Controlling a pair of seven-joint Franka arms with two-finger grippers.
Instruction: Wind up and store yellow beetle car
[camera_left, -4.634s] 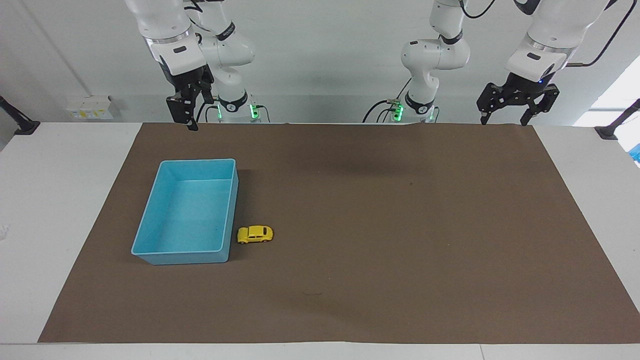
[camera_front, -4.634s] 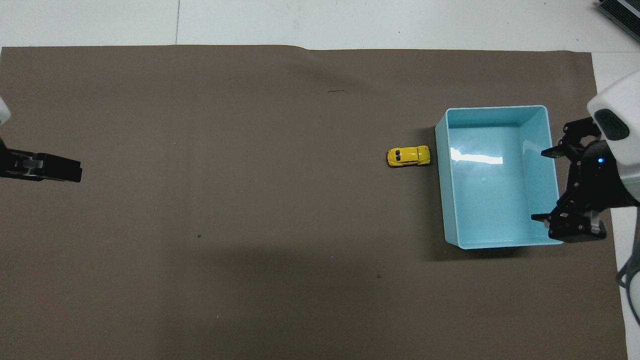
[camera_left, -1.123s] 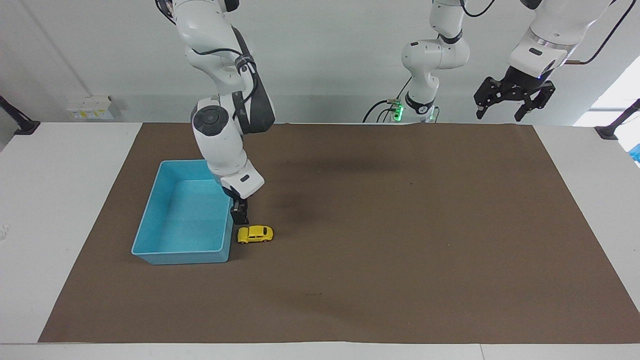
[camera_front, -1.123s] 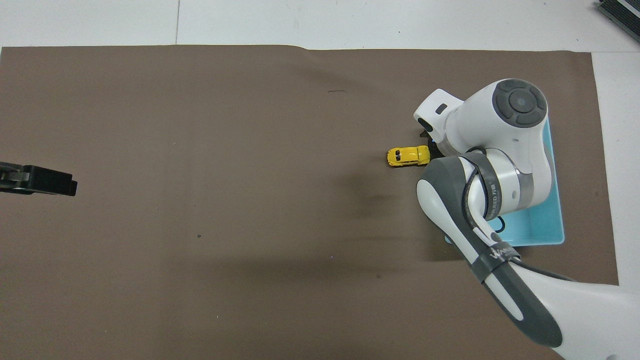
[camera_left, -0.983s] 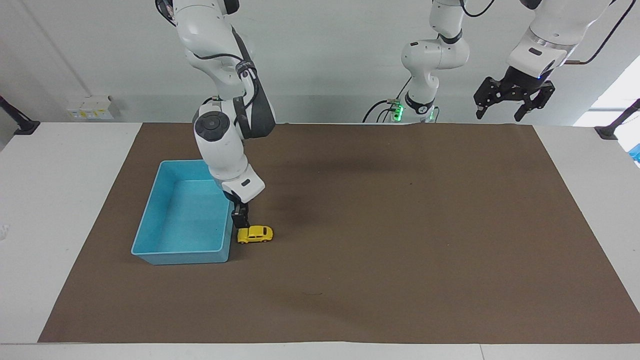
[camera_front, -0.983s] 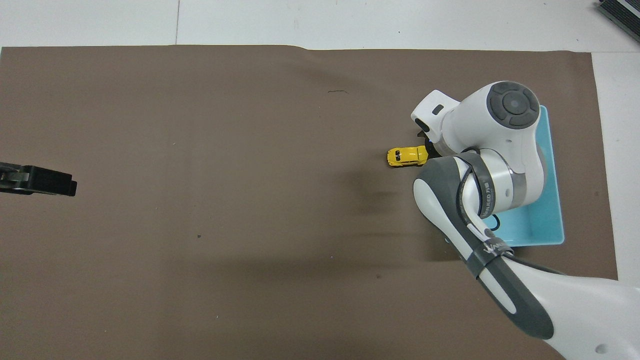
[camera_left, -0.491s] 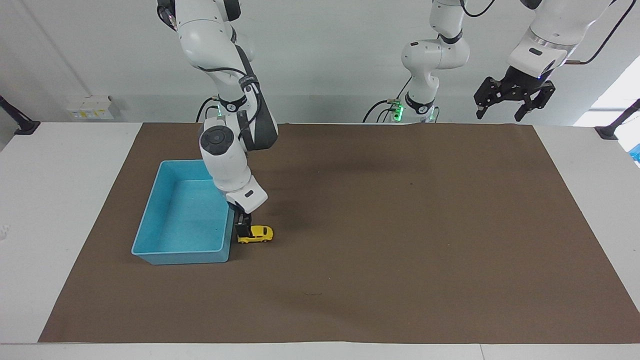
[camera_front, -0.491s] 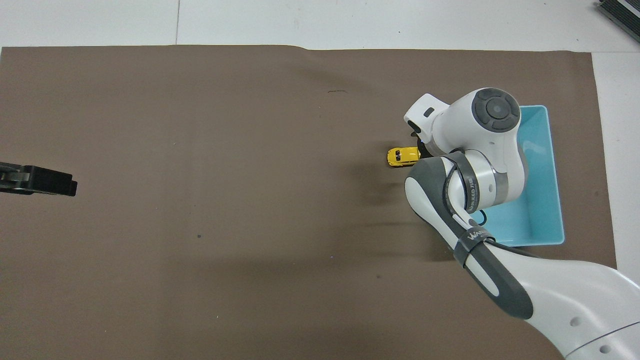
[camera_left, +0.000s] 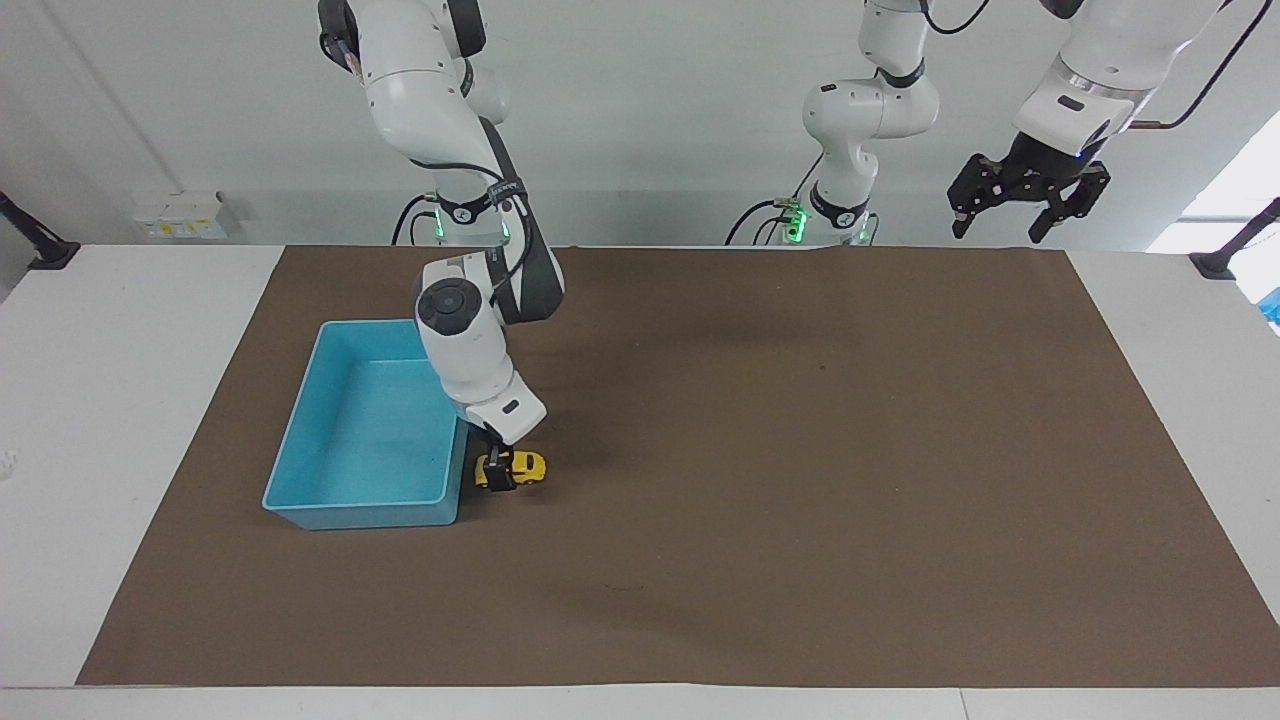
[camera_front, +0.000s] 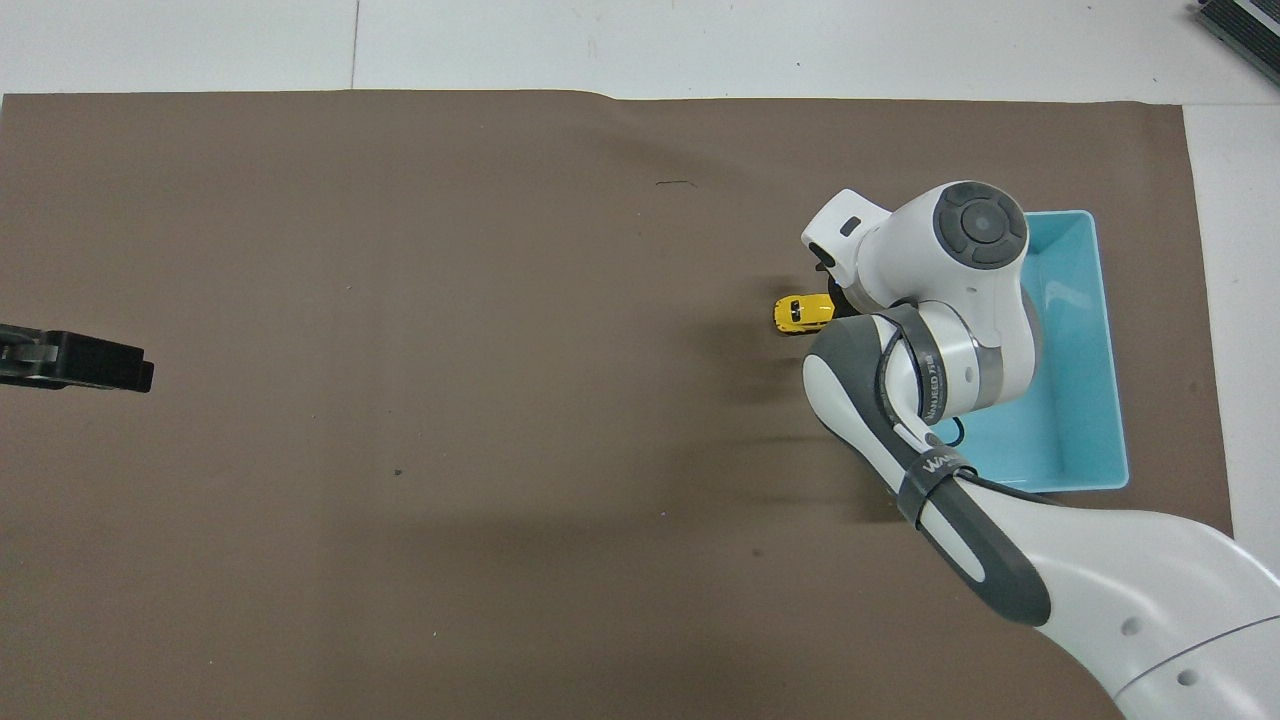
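Two arms: only one is in play, the other waits
Right gripper (camera_left: 497, 476): down at bench level, astride the tray-side end of the yellow beetle car (camera_left: 519, 467), one dark finger showing in front of the car's end
Right jaws: spread wide, not yet pinched on anything by the look of it
Car position: on the brown mat (camera_left: 800, 450), wheels down, just beside the blue tray (camera_left: 300, 440) at the tray's corner farther from the robots, on the side toward the left arm's end
Key relation: the car's long axis runs along the bench from one arm's end toward the other, and the jaws sit across that axis at the end nearest the tray, so a squeeze should catch the body by its flanks
Nearer arm: the right one by a long way
Left gripper (camera_left: 1028, 195): waiting high over the mat's edge by its own base, jaws open, holding nothing
Tray: nothing in it
My read: grasp about to close; winding and storing both lie ahead
Risk: tray wall sits close, so a nudge could pin the car against it
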